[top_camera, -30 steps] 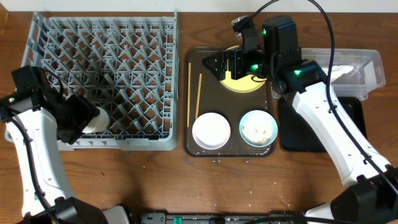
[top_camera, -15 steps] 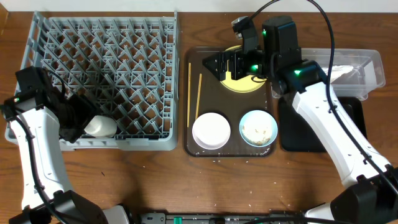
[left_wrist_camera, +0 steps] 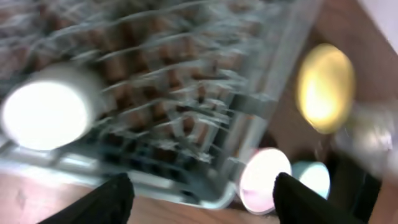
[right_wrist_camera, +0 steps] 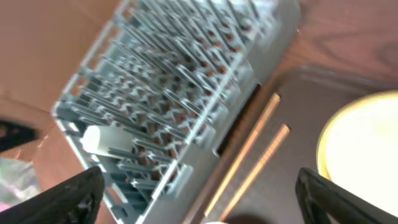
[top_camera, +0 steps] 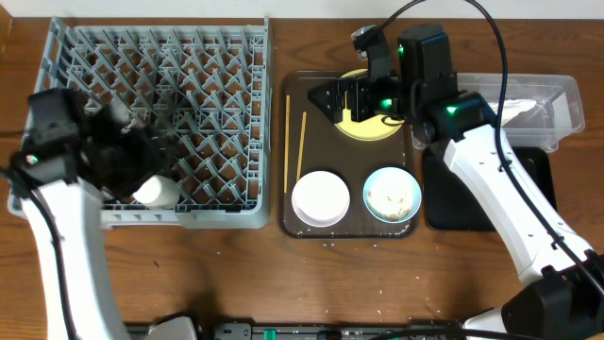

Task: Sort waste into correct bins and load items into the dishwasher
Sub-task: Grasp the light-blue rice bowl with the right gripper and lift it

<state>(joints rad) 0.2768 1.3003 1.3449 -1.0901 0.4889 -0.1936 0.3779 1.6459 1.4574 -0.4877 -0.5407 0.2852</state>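
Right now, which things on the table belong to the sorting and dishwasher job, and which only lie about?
Job: rack, cup, plate, white bowl, blue bowl, chopsticks, clear tub with white paper, black tray.
Just there: brown tray, table.

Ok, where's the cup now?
Overhead, the cup lies in the rack by the middle of the front rim, just beside the open left gripper, which isn't holding it.
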